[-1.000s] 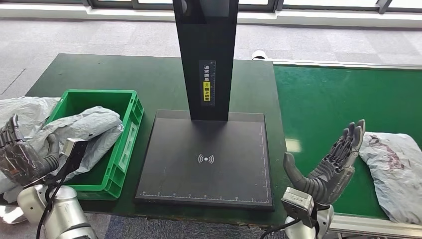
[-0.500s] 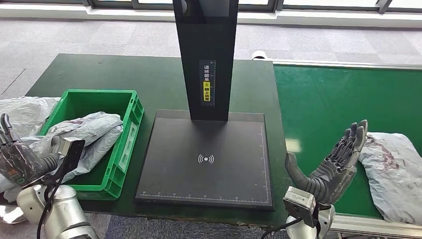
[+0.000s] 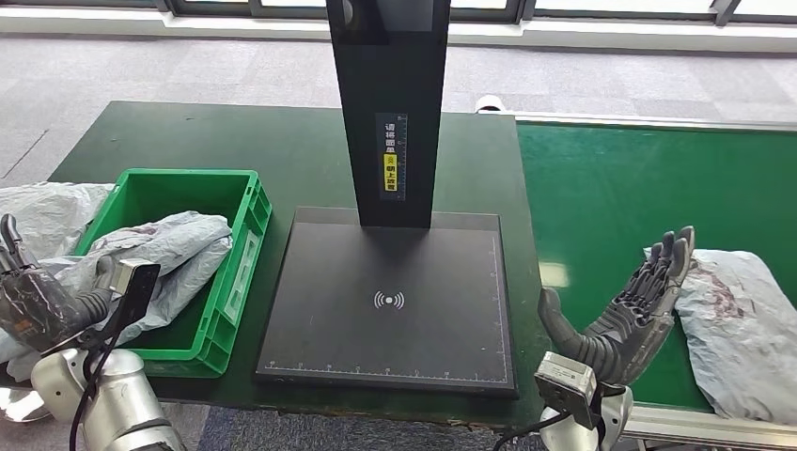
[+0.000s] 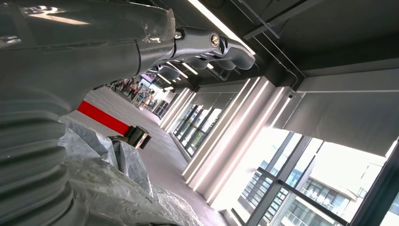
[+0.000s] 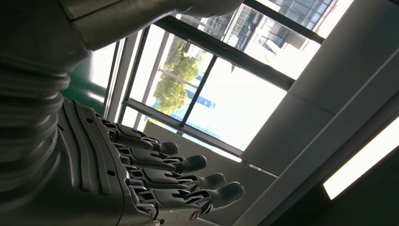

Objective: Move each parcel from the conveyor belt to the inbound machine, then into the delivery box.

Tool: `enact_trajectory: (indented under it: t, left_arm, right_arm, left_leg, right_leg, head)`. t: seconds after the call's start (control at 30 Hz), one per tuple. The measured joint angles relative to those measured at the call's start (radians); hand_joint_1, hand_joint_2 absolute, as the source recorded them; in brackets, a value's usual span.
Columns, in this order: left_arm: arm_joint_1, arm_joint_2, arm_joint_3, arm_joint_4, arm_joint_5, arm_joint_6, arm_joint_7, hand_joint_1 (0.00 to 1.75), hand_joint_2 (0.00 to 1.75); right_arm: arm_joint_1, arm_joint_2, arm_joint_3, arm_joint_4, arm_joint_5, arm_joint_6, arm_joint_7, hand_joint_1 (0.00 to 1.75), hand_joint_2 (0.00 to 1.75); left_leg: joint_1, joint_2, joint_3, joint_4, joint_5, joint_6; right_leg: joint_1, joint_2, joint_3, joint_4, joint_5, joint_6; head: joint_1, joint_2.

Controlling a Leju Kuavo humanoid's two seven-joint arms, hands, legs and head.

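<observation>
Here, the right hand [image 3: 628,305] is raised palm-up at the near edge of the green conveyor belt [image 3: 639,178], at about 4 o'clock in the head view, its fingers [image 3: 669,258] straight and spread with the thumb set wide (nothing lies in the palm). Just beside those fingertips, at 3 to 4 o'clock, a crumpled grey parcel [image 3: 742,329] lies on the belt; whether the fingers touch its edge cannot be told. The right wrist view shows the same hand [image 5: 141,181] held apart against windows and ceiling.

The left hand [image 3: 33,301] sits at 8 o'clock, off the table's near-left corner, against grey plastic wrap; in the head view its fingers are too hidden to say whether they close on anything. In the left wrist view the thumb and dark fingers [image 4: 216,47] reach out above crumpled grey wrap [image 4: 108,188], with open space between them, so the hold cannot be judged.

A second grey parcel [image 3: 169,249] is draped over the near-left rim of the green delivery box [image 3: 240,240], at 9 o'clock, partly inside and partly spilling out toward the left hand. More grey wrapping [image 3: 47,207] lies outside the box at the far left.

The inbound machine [image 3: 390,301], a black flat scanning pad with an upright black post [image 3: 387,103], stands at centre on the dark green table [image 3: 282,141], between box and belt.
</observation>
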Motion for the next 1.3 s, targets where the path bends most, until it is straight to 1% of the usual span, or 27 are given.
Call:
enact_trajectory:
  t: [0.07, 0.17, 0.23, 0.3, 0.37, 0.4, 0.47, 0.5, 0.57, 0.6, 0.63, 0.67, 0.7, 0.73, 0.77, 0.8, 0.83, 0.97, 1.13, 1.3]
  left_arm:
    - [0.001, 0.000, -0.001, -0.003, 0.013, 0.000, 0.000, 0.00, 0.00]
    - [0.013, -0.002, -0.022, -0.023, 0.096, 0.000, 0.000, 0.00, 0.00]
    - [0.035, -0.003, -0.059, -0.041, 0.230, 0.000, 0.000, 0.00, 0.00]
    - [0.081, 0.000, -0.143, -0.061, 0.481, -0.003, -0.001, 0.00, 0.87]
    - [0.143, 0.015, -0.278, -0.089, 0.779, -0.039, -0.001, 0.00, 1.75]
    - [0.171, 0.024, -0.347, -0.107, 0.894, -0.085, -0.001, 0.00, 1.75]
    - [0.216, 0.037, -0.461, -0.149, 1.039, -0.225, -0.001, 0.00, 1.75]
    - [0.233, 0.040, -0.501, -0.170, 1.080, -0.307, -0.001, 0.00, 1.75]
    - [0.257, 0.041, -0.553, -0.207, 1.136, -0.470, -0.002, 0.00, 1.75]
    - [0.268, 0.041, -0.569, -0.222, 1.167, -0.565, -0.001, 0.00, 1.75]
    - [0.282, 0.040, -0.583, -0.239, 1.204, -0.672, -0.001, 0.00, 1.75]
    - [0.301, 0.040, -0.597, -0.259, 1.238, -0.782, -0.001, 0.00, 1.75]
    - [0.322, 0.039, -0.613, -0.283, 1.266, -0.886, -0.001, 0.00, 1.75]
    - [0.345, 0.040, -0.632, -0.308, 1.280, -0.958, -0.001, 0.00, 1.75]
    - [0.366, 0.040, -0.652, -0.333, 1.282, -1.000, -0.001, 0.00, 1.75]
    - [0.386, 0.040, -0.670, -0.356, 1.280, -1.018, -0.001, 0.00, 1.75]
    - [0.404, 0.041, -0.683, -0.376, 1.277, -1.023, -0.001, 0.00, 1.75]
    - [0.446, 0.041, -0.715, -0.434, 1.271, -1.025, -0.001, 0.00, 1.75]
    - [0.472, 0.040, -0.734, -0.467, 1.271, -1.027, 0.000, 0.00, 1.75]
    - [0.478, 0.040, -0.735, -0.484, 1.272, -1.026, 0.000, 0.00, 1.75]
  right_arm:
    - [0.000, 0.000, 0.000, 0.000, -0.005, 0.002, 0.000, 0.00, 1.75]
    - [-0.002, 0.000, 0.000, 0.001, -0.019, 0.005, 0.000, 0.00, 1.75]
    - [-0.006, 0.000, 0.000, 0.006, -0.018, 0.004, 0.000, 0.00, 1.75]
    - [-0.013, 0.004, -0.007, 0.018, 0.014, 0.001, 0.000, 0.00, 1.75]
    - [-0.026, 0.013, -0.031, 0.041, 0.078, 0.000, 0.000, 0.00, 1.75]
    - [-0.035, 0.019, -0.048, 0.057, 0.113, 0.000, 0.001, 0.00, 1.75]
    - [-0.054, 0.032, -0.092, 0.097, 0.189, 0.000, 0.011, 0.00, 1.75]
    - [-0.064, 0.040, -0.118, 0.118, 0.234, 0.000, 0.020, 0.00, 1.75]
    - [-0.082, 0.052, -0.176, 0.159, 0.344, 0.000, 0.053, 0.00, 1.75]
    - [-0.092, 0.055, -0.210, 0.182, 0.422, 0.000, 0.091, 0.00, 1.75]
    - [-0.105, 0.054, -0.248, 0.211, 0.523, 0.000, 0.155, 0.00, 1.75]
    - [-0.122, 0.048, -0.287, 0.247, 0.641, 0.000, 0.250, 0.00, 1.75]
    - [-0.141, 0.039, -0.329, 0.291, 0.770, 0.001, 0.374, 0.00, 1.75]
    - [-0.160, 0.027, -0.367, 0.338, 0.875, 0.001, 0.498, 0.00, 1.75]
    - [-0.178, 0.012, -0.401, 0.386, 0.939, 0.002, 0.602, 0.00, 1.75]
    - [-0.195, -0.002, -0.434, 0.434, 0.968, 0.001, 0.671, 0.00, 1.75]
    - [-0.213, -0.014, -0.462, 0.480, 0.972, 0.001, 0.703, 0.00, 1.75]
    - [-0.260, -0.045, -0.535, 0.610, 0.966, 0.000, 0.715, 0.00, 1.75]
    - [-0.288, -0.060, -0.574, 0.690, 0.968, 0.000, 0.721, 0.00, 1.75]
    - [-0.321, -0.079, -0.595, 0.763, 0.988, 0.000, 0.790, 0.00, 1.75]
  left_leg:
    - [0.000, 0.000, 0.000, 0.000, 0.000, 0.000]
    - [0.000, 0.000, 0.000, 0.000, 0.000, 0.000]
    - [0.000, 0.000, 0.000, 0.000, 0.000, 0.000]
    - [0.000, 0.000, 0.000, 0.000, 0.000, 0.000]
    - [0.000, -0.001, 0.000, 0.000, 0.000, 0.000]
    - [0.000, -0.002, -0.001, 0.000, 0.000, 0.000]
    - [0.000, -0.003, -0.001, 0.000, 0.000, 0.000]
    - [0.000, -0.003, -0.001, 0.000, 0.000, 0.000]
    - [0.000, -0.003, -0.001, 0.000, 0.000, 0.000]
    - [0.000, -0.003, -0.001, 0.000, 0.000, 0.000]
    - [0.000, -0.003, 0.000, 0.000, 0.000, 0.000]
    - [0.000, -0.002, 0.000, 0.000, 0.000, 0.000]
    - [0.000, -0.002, 0.000, 0.000, 0.000, 0.000]
    - [0.000, -0.003, 0.000, 0.000, 0.000, 0.001]
    - [-0.001, -0.003, 0.000, 0.000, 0.000, 0.001]
    - [-0.001, -0.004, -0.001, 0.001, 0.000, 0.002]
    - [-0.001, -0.004, -0.001, 0.001, -0.001, 0.002]
    - [-0.002, -0.002, -0.001, 0.001, -0.002, 0.002]
    - [-0.002, -0.002, -0.001, 0.000, -0.001, 0.001]
    - [-0.002, -0.002, -0.001, 0.000, -0.001, 0.001]
  right_leg:
    - [0.000, 0.000, 0.000, 0.000, 0.000, 0.000]
    - [0.000, 0.000, 0.000, 0.000, 0.000, 0.000]
    - [0.000, 0.000, 0.000, 0.000, 0.000, 0.000]
    - [0.000, 0.000, 0.000, 0.000, 0.000, 0.000]
    - [0.000, -0.001, 0.000, 0.000, 0.000, 0.000]
    - [0.000, -0.002, 0.000, 0.000, 0.000, 0.000]
    - [0.000, -0.004, 0.001, 0.000, 0.000, 0.000]
    - [0.000, -0.004, 0.001, 0.000, 0.000, 0.000]
    - [0.000, -0.003, 0.001, 0.000, 0.000, 0.000]
    - [-0.001, -0.003, 0.001, 0.000, 0.000, 0.000]
    - [-0.001, -0.003, 0.001, 0.000, 0.000, 0.000]
    - [-0.001, -0.002, 0.001, 0.000, 0.000, 0.000]
    - [-0.001, -0.002, 0.001, 0.000, 0.000, 0.000]
    - [-0.002, -0.003, 0.001, 0.000, 0.000, 0.001]
    - [-0.002, -0.004, 0.001, 0.000, 0.000, 0.001]
    - [-0.002, -0.004, 0.001, 0.000, 0.000, 0.001]
    - [-0.003, -0.004, 0.001, 0.000, 0.000, 0.001]
    - [-0.002, -0.002, 0.000, 0.000, 0.000, 0.001]
    - [-0.001, -0.002, 0.000, 0.000, 0.000, 0.000]
    - [-0.001, -0.002, 0.000, 0.000, 0.000, 0.000]
  head:
    - [0.000, 0.000]
    - [0.000, 0.000]
    - [0.000, 0.000]
    - [0.000, 0.000]
    - [0.000, 0.000]
    - [0.000, 0.000]
    - [0.000, 0.000]
    - [0.000, 0.000]
    - [0.000, 0.000]
    - [0.000, 0.000]
    - [0.000, 0.000]
    - [0.000, 0.000]
    - [0.000, 0.000]
    - [0.000, 0.000]
    - [0.000, 0.000]
    - [0.000, 0.000]
    - [0.000, 0.000]
    - [0.000, 0.000]
    - [0.000, 0.000]
    - [0.000, 0.000]
